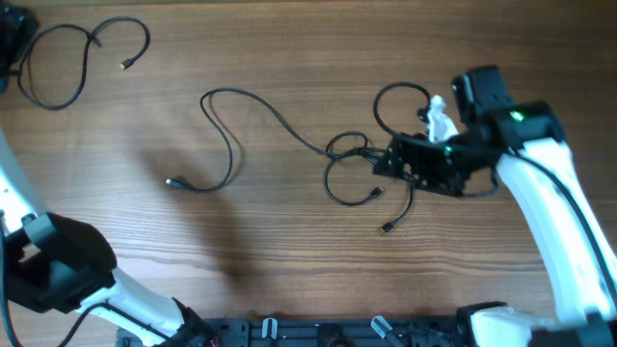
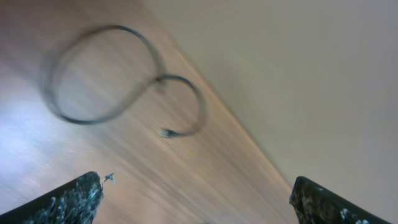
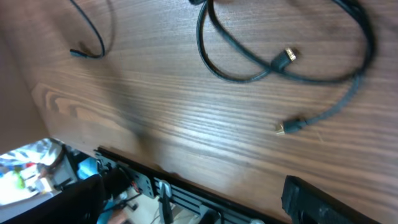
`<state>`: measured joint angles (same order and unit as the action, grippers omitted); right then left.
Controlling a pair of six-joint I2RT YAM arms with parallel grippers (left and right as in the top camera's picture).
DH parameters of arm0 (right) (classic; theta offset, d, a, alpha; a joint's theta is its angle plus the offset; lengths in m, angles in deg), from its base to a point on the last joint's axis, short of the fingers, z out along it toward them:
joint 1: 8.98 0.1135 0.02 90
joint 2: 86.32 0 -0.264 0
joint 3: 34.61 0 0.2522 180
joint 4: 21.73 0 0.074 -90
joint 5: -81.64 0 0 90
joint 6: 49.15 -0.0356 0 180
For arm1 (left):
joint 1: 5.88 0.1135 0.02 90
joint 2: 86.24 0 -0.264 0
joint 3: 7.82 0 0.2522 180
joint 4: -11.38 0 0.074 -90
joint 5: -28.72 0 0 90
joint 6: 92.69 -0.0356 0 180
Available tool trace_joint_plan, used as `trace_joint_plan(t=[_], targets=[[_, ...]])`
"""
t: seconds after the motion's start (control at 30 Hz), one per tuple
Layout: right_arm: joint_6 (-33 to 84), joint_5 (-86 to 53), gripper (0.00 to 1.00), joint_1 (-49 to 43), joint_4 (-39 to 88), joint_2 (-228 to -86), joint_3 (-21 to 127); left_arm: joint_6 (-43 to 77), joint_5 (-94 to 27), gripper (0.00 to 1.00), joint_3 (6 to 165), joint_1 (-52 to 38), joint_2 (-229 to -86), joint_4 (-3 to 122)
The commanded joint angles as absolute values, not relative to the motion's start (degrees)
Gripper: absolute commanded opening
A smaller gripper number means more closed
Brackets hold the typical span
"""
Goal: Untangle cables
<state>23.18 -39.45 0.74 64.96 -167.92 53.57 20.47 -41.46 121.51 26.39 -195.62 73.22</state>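
Starting with the right gripper [image 1: 388, 162]: it is positioned over the tangle [image 1: 352, 154], right of table centre, tips pointing left. In the right wrist view one finger [image 3: 317, 199] is seen at the bottom right corner and a dark blurred shape at the bottom left, so the claw is read as spread apart. No cord is seen between the tips. Contact with a cord cannot be told from overhead, since part of the knot is covered by the gripper body.

The cables are split three ways on the table [image 1: 289, 280]:
- The tangle is made of small overlapping loops. One loop [image 1: 400, 87] lies to the left of the gripper. One plug end [image 1: 376, 194] lies just below the knot, and a second plug end [image 1: 387, 228] lies nearer the front rail [image 1: 318, 333]. Gold-coloured tips are shown on two plugs in the right wrist view.
- A long cable [image 1: 234, 159] is run out of the tangle to the left, arced up, then dropped to a free end [image 1: 171, 181] left of centre.
- A separate cable [image 1: 93, 39] is laid in a figure-eight at the far left corner, well apart from the tangle.

Left gripper [image 2: 196, 202]: its fingers [image 2: 68, 202] are seen at both lower corners of the left wrist view, wide apart, with nothing held. The separate cable is seen ahead of it, blurred, close to the table edge.
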Motion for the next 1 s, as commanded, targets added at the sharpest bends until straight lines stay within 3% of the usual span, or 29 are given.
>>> trace_joint_plan(t=[0.0,0.1,0.37,0.57,0.97], targets=[[24.10,-33.68,0.95,0.98,68.92,-154.52,53.68,22.11,-33.09,1.00,121.77,18.74,-194.36,77.81],[24.14,-33.16,1.00,0.98,72.44,-145.93,53.68,21.71,-35.36,1.00,121.77,11.70,-194.75,82.72],[19.97,-32.70,1.00,0.98,76.61,-130.35,53.68,21.52,-47.78,1.00,121.66,-6.13,-194.79,86.61],[18.18,-32.09,1.00,0.98,78.47,-129.12,53.65,15.48,-49.00,1.00,118.58,-14.55,-194.79,90.24],[18.13,-31.87,1.00,0.98,74.45,-129.12,53.65,15.72,-48.92,1.00,108.02,-25.12,-194.79,90.90]])
